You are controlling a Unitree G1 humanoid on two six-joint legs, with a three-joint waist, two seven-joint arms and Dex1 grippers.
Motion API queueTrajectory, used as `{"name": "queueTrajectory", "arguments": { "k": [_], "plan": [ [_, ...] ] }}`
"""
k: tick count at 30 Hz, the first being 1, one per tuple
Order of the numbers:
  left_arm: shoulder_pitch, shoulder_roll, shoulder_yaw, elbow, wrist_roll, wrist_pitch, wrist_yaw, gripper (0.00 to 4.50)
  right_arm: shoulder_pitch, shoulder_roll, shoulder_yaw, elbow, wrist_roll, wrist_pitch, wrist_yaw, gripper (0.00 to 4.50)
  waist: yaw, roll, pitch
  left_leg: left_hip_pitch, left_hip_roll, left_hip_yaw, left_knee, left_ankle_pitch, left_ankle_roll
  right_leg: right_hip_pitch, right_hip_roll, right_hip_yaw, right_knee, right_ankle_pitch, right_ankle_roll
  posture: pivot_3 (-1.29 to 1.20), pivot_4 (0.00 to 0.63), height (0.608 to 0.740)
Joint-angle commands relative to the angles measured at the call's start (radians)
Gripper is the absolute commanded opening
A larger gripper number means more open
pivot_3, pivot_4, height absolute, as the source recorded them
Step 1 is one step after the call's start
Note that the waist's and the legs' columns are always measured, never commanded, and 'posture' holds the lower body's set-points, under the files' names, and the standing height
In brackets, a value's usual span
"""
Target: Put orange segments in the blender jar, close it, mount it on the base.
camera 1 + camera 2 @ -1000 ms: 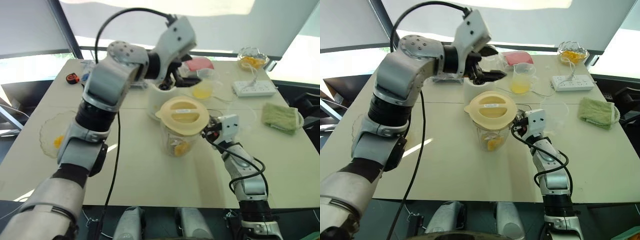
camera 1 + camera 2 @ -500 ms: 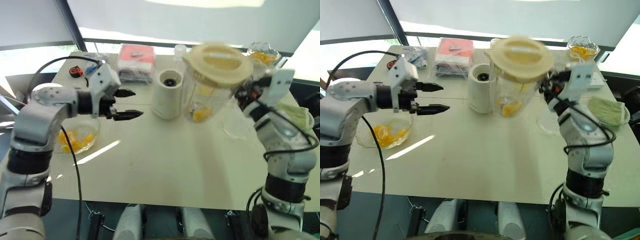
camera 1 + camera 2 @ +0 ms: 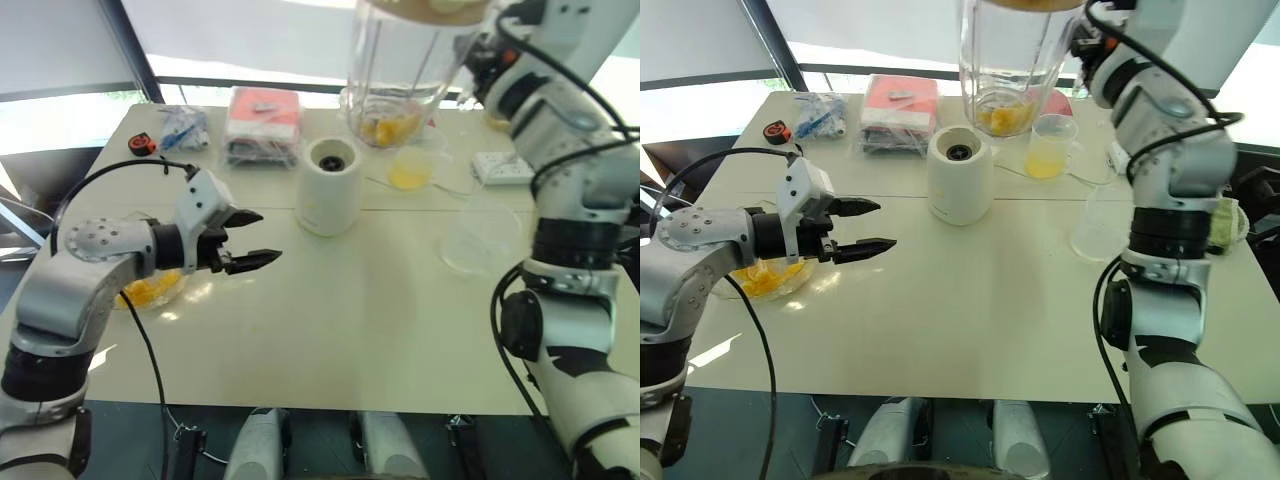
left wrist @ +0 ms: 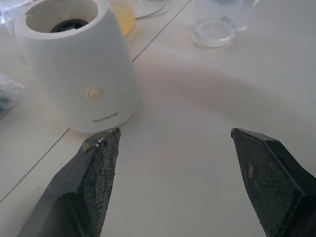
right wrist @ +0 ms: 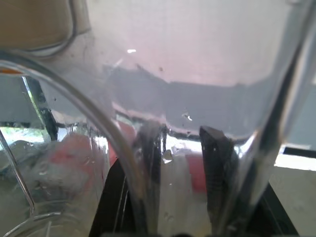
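My right gripper [image 3: 478, 58] is shut on the handle of the clear blender jar [image 3: 398, 70] and holds it high above the table's far side, behind the base. Orange segments [image 3: 385, 128] lie at the jar's bottom, and the pale lid's edge [image 3: 430, 8] shows on top. In the right wrist view the black fingers [image 5: 150, 148] clasp the clear handle. The white base [image 3: 330, 185] stands on the table with its dark socket up. To the left of the base, my left gripper [image 3: 255, 238] hovers open and empty, pointing at the base [image 4: 79, 64].
A glass bowl [image 3: 175, 285] with more fruit sits under my left forearm. A measuring cup of yellow juice [image 3: 408, 170], a power strip [image 3: 497, 165] and a clear cup [image 3: 480, 240] lie to the right. A red packet [image 3: 262, 120] lies at the back.
My right arm has lifted the closed jar from the table to high above the far side. My left gripper has swung down to the left, staying open.
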Motion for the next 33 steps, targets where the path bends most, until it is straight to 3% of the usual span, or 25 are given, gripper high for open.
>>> {"name": "queueTrajectory", "arguments": {
  "k": [1,6,12,33],
  "plan": [
    [0.005,0.031,0.071,0.001,-0.014,-0.011,0.018,3.74,-0.116,0.041,0.018,0.201,-0.044,-0.184,0.046,1.13,-0.004,0.0,0.0,0.0,0.0,0.0,0.0,0.0,0.0,0.0,0.0,0.0,0.001,0.0,0.0,0.0,0.15,0.74],
    [0.027,0.029,0.093,0.044,-0.003,-0.032,0.055,3.74,-0.223,0.098,0.017,0.467,-0.08,-0.352,0.058,1.13,-0.008,0.001,0.001,0.0,0.0,-0.001,-0.002,0.0,0.0,-0.002,0.0,-0.001,0.001,0.0,0.0,0.0,0.15,0.74],
    [0.06,0.014,0.094,0.034,-0.014,-0.032,0.1,3.74,-0.281,0.133,0.019,0.617,-0.105,-0.438,0.073,1.13,-0.011,0.001,0.001,-0.001,0.0,-0.001,-0.002,0.0,-0.001,-0.001,-0.001,-0.001,0.001,0.0,0.0,0.0,0.15,0.74],
    [0.082,-0.027,0.065,0.029,-0.015,-0.053,0.178,3.74,-0.17,0.205,0.081,0.54,-0.199,-0.36,0.055,1.13,-0.02,0.001,0.001,0.0,0.0,-0.002,-0.002,0.001,-0.002,-0.002,-0.001,-0.001,0.003,0.0,0.0,0.0,0.15,0.74]
  ]
}}
